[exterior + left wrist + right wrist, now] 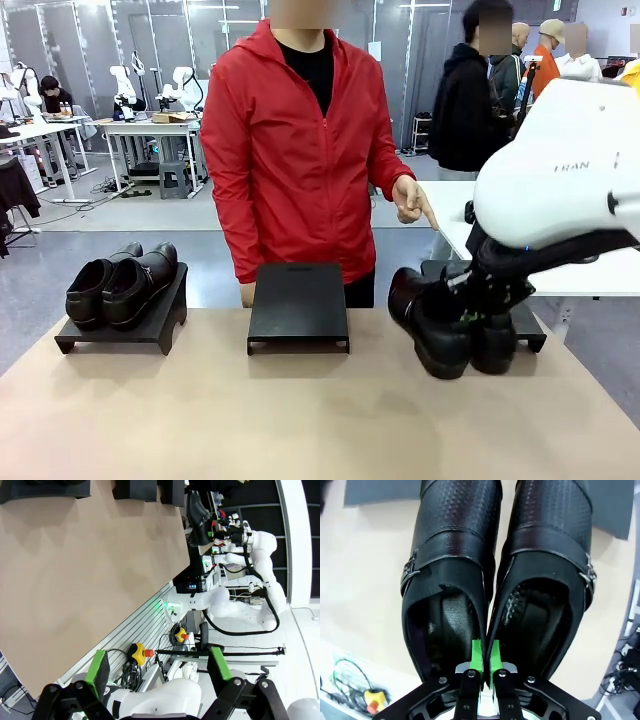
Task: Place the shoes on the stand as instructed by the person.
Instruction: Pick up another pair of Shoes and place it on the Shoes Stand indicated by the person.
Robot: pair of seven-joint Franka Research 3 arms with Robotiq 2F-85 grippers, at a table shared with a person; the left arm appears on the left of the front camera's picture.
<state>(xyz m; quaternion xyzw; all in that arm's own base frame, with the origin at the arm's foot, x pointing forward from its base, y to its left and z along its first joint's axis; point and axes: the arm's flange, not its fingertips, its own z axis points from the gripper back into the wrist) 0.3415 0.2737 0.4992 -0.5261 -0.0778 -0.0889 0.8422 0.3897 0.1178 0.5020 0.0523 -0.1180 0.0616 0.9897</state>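
Note:
My right gripper [485,656] is shut, its green pads pinching the inner walls of a pair of glossy black shoes [452,555] together. In the front view this pair [448,322] hangs tilted, toes away from me, just above the table in front of the right black stand [532,330]. The person [290,150] in a red jacket points a finger [428,218] down toward that right stand. Another pair of shoes [125,285] rests on the left stand [160,325]. My left gripper [157,665] is open and holds nothing, off the table's near edge.
A bare black stand [298,305] sits at the table's middle, between the other two. The tan table [300,420] stretches toward me. My right arm's white body [560,170] looms over the right side. Other people stand farther back.

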